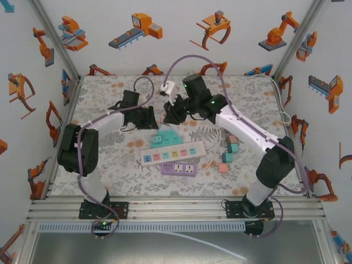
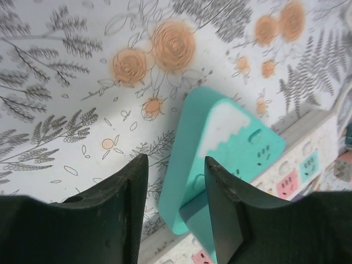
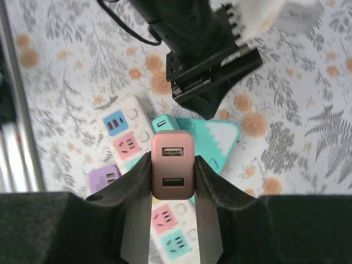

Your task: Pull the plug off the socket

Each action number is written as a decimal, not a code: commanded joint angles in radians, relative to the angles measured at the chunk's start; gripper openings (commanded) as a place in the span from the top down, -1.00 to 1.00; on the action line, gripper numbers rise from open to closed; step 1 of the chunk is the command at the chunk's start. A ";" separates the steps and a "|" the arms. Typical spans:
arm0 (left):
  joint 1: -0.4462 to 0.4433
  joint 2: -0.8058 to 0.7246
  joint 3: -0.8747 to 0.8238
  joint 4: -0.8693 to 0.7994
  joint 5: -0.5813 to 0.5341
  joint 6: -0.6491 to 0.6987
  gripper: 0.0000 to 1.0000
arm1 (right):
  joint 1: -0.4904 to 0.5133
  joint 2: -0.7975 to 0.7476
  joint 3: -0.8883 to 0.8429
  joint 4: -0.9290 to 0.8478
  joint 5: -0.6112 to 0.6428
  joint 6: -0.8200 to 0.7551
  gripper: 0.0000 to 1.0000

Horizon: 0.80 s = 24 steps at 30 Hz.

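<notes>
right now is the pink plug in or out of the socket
Out: right tool grips the pink plug, held off the teal socket.

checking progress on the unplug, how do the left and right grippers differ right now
The right gripper is shut on a pink USB plug; the left gripper is open, holding nothing. The right gripper's plug looks clear of the teal socket; the left gripper is in the air, clear of that socket's edge. Both hover over the floral table.

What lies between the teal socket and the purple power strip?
The long white power strip, between teal socket and purple power strip; top external view shows it.
</notes>
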 commanded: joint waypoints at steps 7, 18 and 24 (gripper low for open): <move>-0.017 -0.332 -0.010 0.059 0.147 0.027 -0.01 | -0.211 -0.162 -0.130 0.009 0.029 0.548 0.81; -0.187 -0.622 -0.098 -0.003 0.297 0.207 -0.48 | -0.484 -0.432 -0.415 0.019 0.063 0.692 0.74; -0.281 -0.603 -0.038 -0.091 0.378 0.335 -0.92 | -0.767 -0.524 -0.537 0.001 -0.005 0.726 0.71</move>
